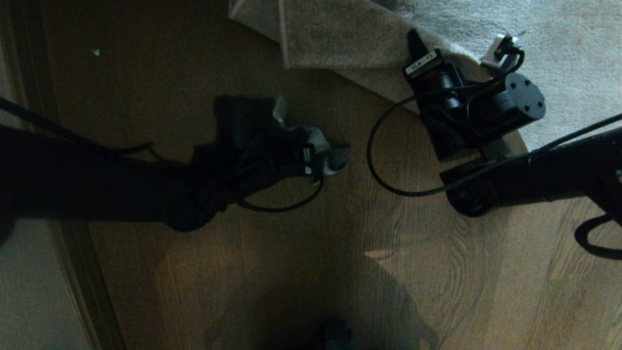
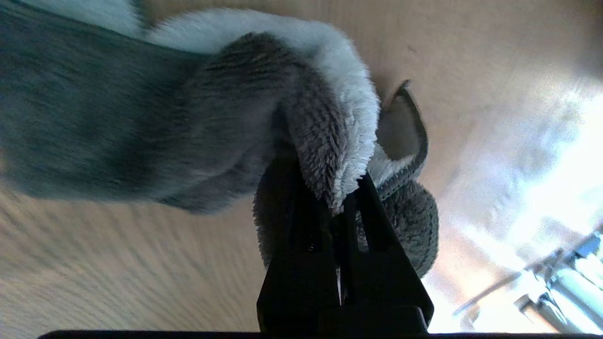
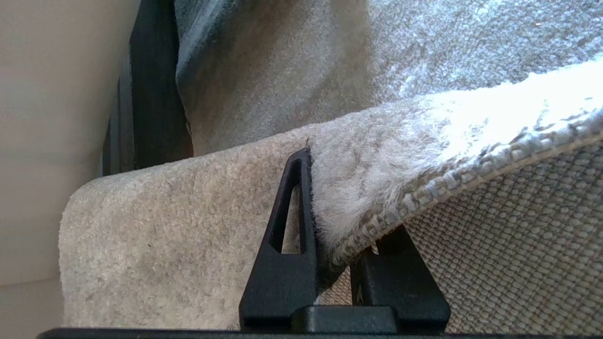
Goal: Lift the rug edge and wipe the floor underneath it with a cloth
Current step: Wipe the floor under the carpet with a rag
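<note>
My left gripper (image 1: pixel 335 158) is low over the dark wooden floor (image 1: pixel 301 253), shut on the small fuzzy grey cloth (image 1: pixel 318 143). In the left wrist view the cloth (image 2: pixel 188 108) bunches out past the black fingers (image 2: pixel 301 245) against the floor (image 2: pixel 118 268), and its dark border curls up beside them. My right gripper (image 1: pixel 417 46) is shut on the rug edge (image 1: pixel 340 53), which is raised and folded back. In the right wrist view one finger (image 3: pixel 304 188) lies on the plush pile; the other sits under the rug edge (image 3: pixel 424 188) against the woven backing (image 3: pixel 518 254).
The rest of the rug (image 1: pixel 559 53) fills the upper right. A pale wall and dark skirting (image 1: pixel 92 272) run down the left side. Loose cable (image 1: pixel 384 165) loops between my two wrists. A small pale speck (image 1: pixel 95 51) lies on the floor at the far left.
</note>
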Motion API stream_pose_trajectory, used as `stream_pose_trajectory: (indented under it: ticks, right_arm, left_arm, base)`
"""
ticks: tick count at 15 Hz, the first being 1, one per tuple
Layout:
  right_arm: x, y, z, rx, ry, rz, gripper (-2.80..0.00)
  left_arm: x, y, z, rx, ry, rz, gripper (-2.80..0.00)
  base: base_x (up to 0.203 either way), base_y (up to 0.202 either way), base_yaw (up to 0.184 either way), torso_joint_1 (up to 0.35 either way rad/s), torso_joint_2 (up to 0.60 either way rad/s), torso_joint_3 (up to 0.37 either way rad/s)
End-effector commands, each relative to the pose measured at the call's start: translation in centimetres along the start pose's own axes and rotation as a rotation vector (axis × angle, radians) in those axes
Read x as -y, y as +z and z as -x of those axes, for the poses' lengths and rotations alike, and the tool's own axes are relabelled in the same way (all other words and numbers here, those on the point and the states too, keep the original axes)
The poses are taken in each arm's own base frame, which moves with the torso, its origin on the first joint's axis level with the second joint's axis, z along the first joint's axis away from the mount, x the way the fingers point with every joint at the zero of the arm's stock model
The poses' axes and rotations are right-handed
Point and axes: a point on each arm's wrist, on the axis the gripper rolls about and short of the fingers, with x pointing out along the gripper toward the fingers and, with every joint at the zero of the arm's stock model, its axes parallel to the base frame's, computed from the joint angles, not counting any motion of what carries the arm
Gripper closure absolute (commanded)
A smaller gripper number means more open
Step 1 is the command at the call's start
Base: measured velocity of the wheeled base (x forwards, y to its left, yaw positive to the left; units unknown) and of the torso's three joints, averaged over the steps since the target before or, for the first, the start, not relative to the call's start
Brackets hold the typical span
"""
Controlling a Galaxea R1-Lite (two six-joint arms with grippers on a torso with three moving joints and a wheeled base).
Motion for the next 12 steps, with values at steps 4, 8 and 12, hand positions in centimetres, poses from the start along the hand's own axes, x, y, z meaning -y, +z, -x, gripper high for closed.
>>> stream_pose_trajectory:
  ticks: [4, 8, 12]
  right_arm:
    - [-0.1, 0.1, 0.1, 0.033, 0.021, -0.01, 0.0]
    - [-0.1, 0.1, 0.1, 0.032, 0.02, -0.008, 0.0]
    - [-0.1, 0.0, 0.2, 0.028, 0.019, -0.01, 0.0]
  left_arm:
    - [-1.9, 1.0, 0.0, 0.032, 0.046, 0.013, 0.0]
    - [-3.1, 2.9, 1.2, 0.087, 0.079, 0.021, 0.0]
    - [-2.6, 4.7, 3.3, 0.118, 0.075, 0.021, 0.0]
  base:
    - [0.0, 0.0, 0.0, 0.0, 0.0, 0.0]
    - [0.0, 0.0, 0.0, 0.0, 0.0, 0.0]
    - [0.0, 0.0, 0.0, 0.0, 0.0, 0.0]
